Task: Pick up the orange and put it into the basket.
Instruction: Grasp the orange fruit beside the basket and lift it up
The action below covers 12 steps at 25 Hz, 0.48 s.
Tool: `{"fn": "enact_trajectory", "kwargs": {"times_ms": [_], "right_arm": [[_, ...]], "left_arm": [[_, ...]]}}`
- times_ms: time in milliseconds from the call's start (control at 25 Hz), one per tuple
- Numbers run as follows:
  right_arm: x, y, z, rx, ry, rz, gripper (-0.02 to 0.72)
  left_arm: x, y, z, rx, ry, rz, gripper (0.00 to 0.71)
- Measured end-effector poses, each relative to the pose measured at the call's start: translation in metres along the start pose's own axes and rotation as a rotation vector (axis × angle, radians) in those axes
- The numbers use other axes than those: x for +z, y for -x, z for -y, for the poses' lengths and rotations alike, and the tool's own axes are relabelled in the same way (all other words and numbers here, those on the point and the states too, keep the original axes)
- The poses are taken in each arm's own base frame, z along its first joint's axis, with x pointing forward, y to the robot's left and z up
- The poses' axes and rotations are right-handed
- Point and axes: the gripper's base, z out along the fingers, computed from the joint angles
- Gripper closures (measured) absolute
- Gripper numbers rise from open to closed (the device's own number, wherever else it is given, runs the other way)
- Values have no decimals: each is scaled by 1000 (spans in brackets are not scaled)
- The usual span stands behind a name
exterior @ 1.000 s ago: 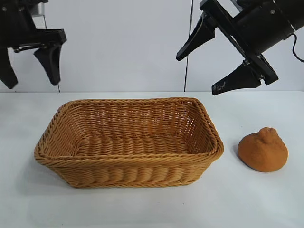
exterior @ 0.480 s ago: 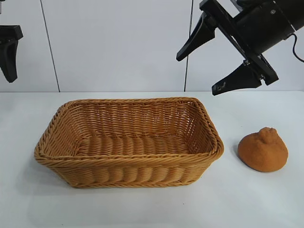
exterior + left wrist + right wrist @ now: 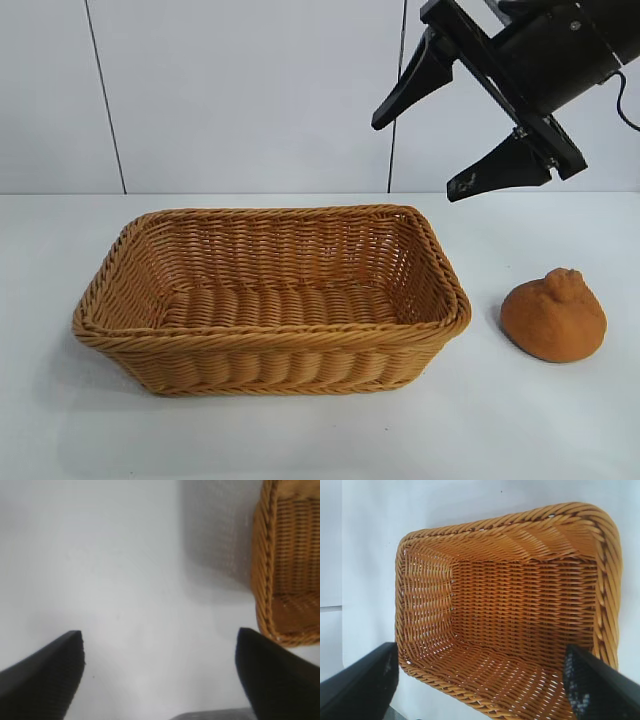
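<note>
Left gripper (image 3: 159, 672): absent from the exterior view; seen only through its own wrist camera, jaws spread wide, nothing between them, white table (image 3: 125, 580) below and one corner of the basket (image 3: 285, 575) off to the side. Judged clear of the work.

Basket (image 3: 270, 300): centre-left of the table (image 3: 300, 440), long side toward the camera, standing flat. Interior inspected from the exterior and right wrist views: bare weave on floor and walls, no contents. Rim unobstructed from above, so judged ready to receive.

Right gripper (image 3: 462, 140): high at upper right, above the basket's right end and up-left of the fruit, touching nothing. Jaws wide apart, empty. Wrist camera looks obliquely down into the basket (image 3: 510, 615), fruit not in that view. Opening judged narrower than the fruit's girth.

Orange (image 3: 554, 315): on the table right of the basket, near but apart from its right wall, knob uppermost, resting on its broad base. Untouched.

Task status, judged: pick not yet begun. Next move would call for a descent rightward over the fruit, jaws either side of the knob. Risk noted: rounded flanks may slip under a high or off-centre grip.
</note>
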Motion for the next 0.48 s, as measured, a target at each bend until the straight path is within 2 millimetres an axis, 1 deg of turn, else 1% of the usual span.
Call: {"fn": "enact_trajectory", "kwargs": {"times_ms": [40,160,200,360,480], "right_arm": [[0,0,0,0,0,0,94],[0,0,0,0,0,-1,94],[0,0,0,0,1,-3,94],[0,-1,0,0,3,-7,94],[0,-2,-1,0,7,-19,94]], "left_arm": [[-9,-15,0,4,7,20,122],[-15,-62,-3,15,34,30,122],[-15,-62,-3,15,34,30,122],[-21,-124,-4,21,41,94,122],[-19,-161,-5,11,39,200,122]]}}
